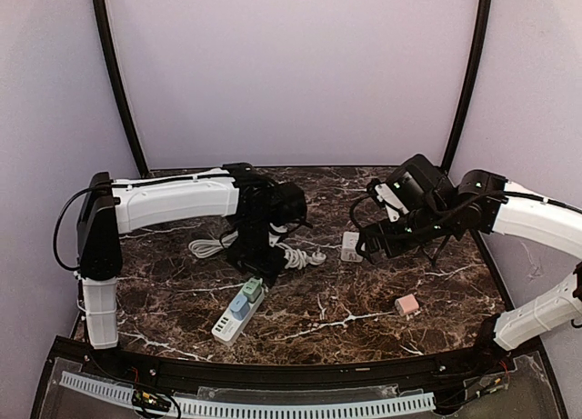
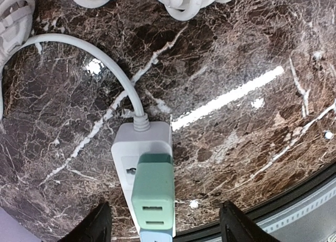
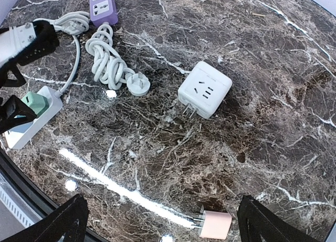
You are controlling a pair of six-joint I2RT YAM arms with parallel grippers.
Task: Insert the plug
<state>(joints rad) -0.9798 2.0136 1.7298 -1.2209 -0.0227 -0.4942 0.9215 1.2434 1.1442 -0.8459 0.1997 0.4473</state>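
A white power strip [image 1: 232, 319] lies at the front left with a green plug [image 1: 252, 289] and a blue plug [image 1: 238, 303] seated in it. My left gripper [image 1: 256, 255] hovers open over its far end. In the left wrist view the strip [image 2: 126, 147], green plug [image 2: 152, 192] and blue plug [image 2: 157, 237] lie between the spread fingers [image 2: 97, 226]. A white cube adapter [image 1: 351, 246] lies on its side, prongs showing [image 3: 205, 90]. A pink plug [image 1: 406, 304] lies loose at the front right [image 3: 215, 225]. My right gripper [image 1: 368, 244] is open and empty above the table.
A coiled white cable with its plug [image 3: 107, 63] lies mid-table behind the strip. A purple power strip [image 3: 102, 3] lies at the back, under the left arm. The table's black front rim [image 1: 300, 374] runs close to the white strip.
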